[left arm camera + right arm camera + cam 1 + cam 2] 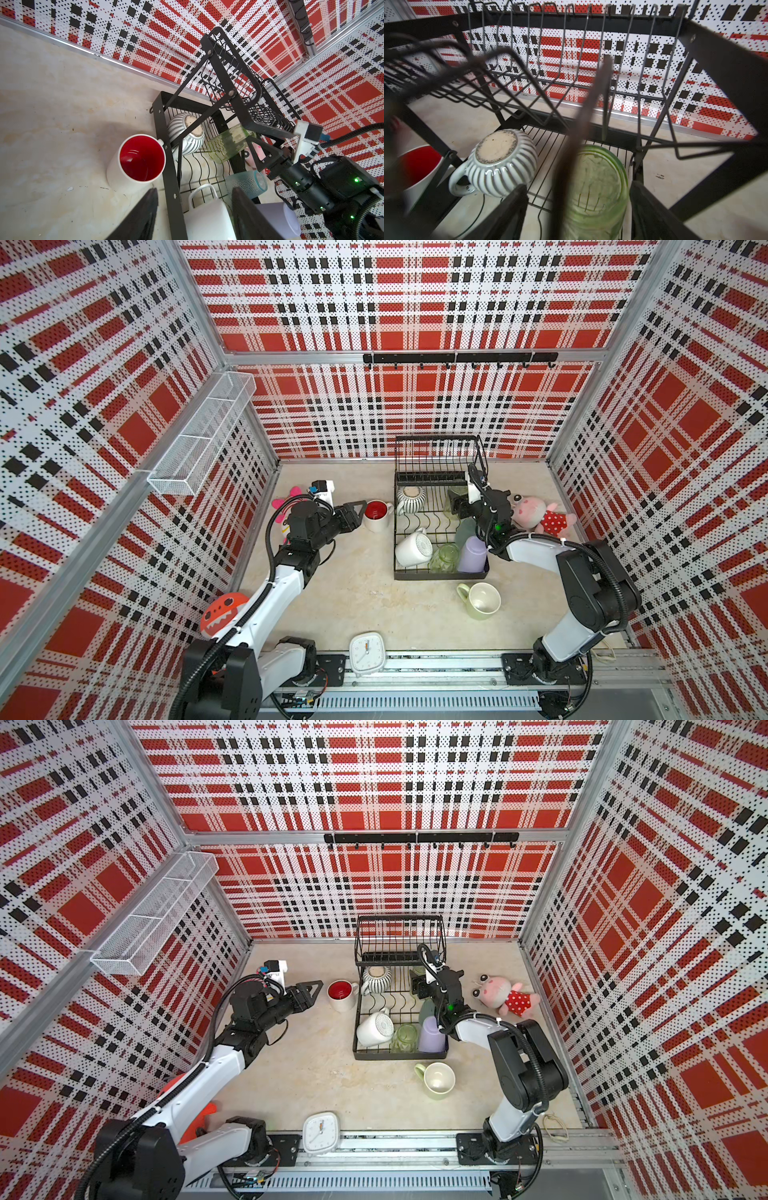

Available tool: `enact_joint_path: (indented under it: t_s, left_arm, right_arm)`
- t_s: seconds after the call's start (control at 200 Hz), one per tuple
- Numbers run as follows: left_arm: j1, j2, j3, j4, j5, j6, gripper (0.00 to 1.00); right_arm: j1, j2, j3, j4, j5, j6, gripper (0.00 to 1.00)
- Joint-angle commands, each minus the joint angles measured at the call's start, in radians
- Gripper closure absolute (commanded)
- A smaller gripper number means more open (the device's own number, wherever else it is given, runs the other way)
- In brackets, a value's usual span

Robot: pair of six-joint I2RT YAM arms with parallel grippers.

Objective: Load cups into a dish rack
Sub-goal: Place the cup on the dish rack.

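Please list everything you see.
dish rack: 1, black, far middle
ribbed mug: 1, white, rack's far left
white mug: 1, white, rack front left
near glass, far glass: 2, clear green, rack's front, far right
lavender tumbler, teal tumbler: 2, as named, rack's right side
red-inside mug: 1, white, rack's left
pale-green mug: 1, green, before rack
clock: 1, white, front edge
plush flower, plush doll: 2, pink, far left, rack's right
plush monster: 1, orange, front left
mesh basket: 1, white, left wall
hook rail: 1, black, back wall
left tool, right tool: 2, black, open; by red-inside mug, astride far glass
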Motion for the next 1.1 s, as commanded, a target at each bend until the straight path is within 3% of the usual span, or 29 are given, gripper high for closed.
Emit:
enact_joint_path:
  t_s: [0.0, 0.286, 0.326, 0.486, 0.586, 0.822, 1.097]
  left_arm:
    - [0.01, -0.01, -0.003, 0.022, 0.015, 0.004, 0.39]
    - [0.013, -0.012, -0.014, 0.024, 0.02, 0.003, 0.39]
    - [0.014, -0.013, -0.015, 0.022, 0.019, 0.005, 0.39]
    - [0.015, -0.011, -0.024, 0.036, 0.02, 0.0, 0.39]
    - [0.017, -0.004, -0.029, 0.05, 0.026, -0.009, 0.39]
    - [0.015, 0.0, -0.035, 0.062, 0.033, -0.023, 0.4]
    - [0.017, 0.009, -0.044, 0.063, 0.033, -0.025, 0.4]
  right_arm:
    - [-0.008, -0.068, 0.002, -0.09, -0.095, 0.02, 0.19]
    - [-0.04, -0.169, -0.03, -0.229, -0.13, 0.032, 0.22]
    - [-0.051, -0.18, -0.037, -0.243, -0.159, 0.03, 0.27]
    - [-0.102, -0.168, -0.035, -0.287, -0.309, 0.038, 0.72]
    - [-0.107, -0.127, -0.014, -0.3, -0.377, 0.037, 0.88]
    - [-0.114, -0.03, -0.038, -0.085, -0.443, 0.135, 0.91]
    - [-0.124, 0.003, -0.089, 0.073, -0.373, 0.171, 0.98]
